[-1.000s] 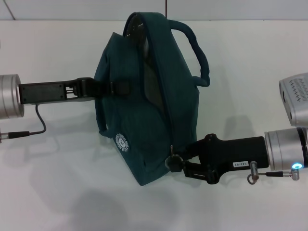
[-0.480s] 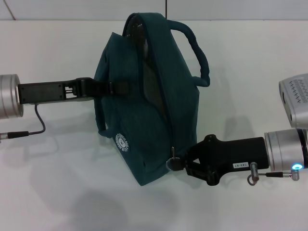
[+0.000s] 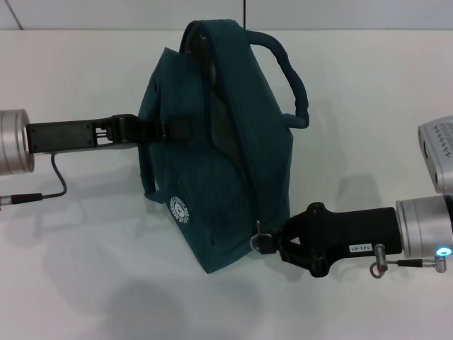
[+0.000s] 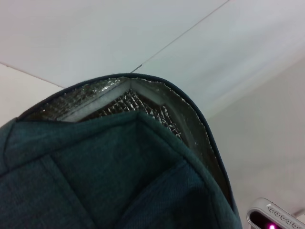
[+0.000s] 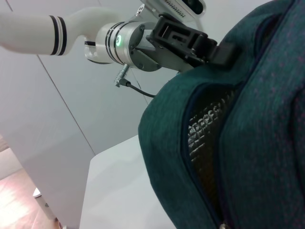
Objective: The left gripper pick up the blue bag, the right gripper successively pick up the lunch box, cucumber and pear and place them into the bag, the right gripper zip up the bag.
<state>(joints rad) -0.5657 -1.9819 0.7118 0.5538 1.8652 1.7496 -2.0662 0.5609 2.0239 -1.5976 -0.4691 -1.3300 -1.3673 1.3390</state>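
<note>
- 1 blue bag [image 3: 212,152], standing on white table [image 3: 71,283], zip partly undone, foil lining showing.
- 2 arms, both reaching in level.
- Left gripper [image 3: 177,128] clamped on bag's side.
- Right gripper [image 3: 265,243] pinched on zip pull [image 3: 258,230], bag's near corner.

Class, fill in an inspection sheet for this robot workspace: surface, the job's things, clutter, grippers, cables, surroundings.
Surface: white table, bare where visible.
Job's things: blue bag standing on the table, zipper open along most of its length, foil lining showing; lunch box, cucumber, pear not seen.
Clutter: nothing seen.
Grippers: left gripper clamps the bag's side; right gripper pinches the zipper pull at the near end.
Cables: thin leads by both wrists.
Surroundings: pale walls.
</note>
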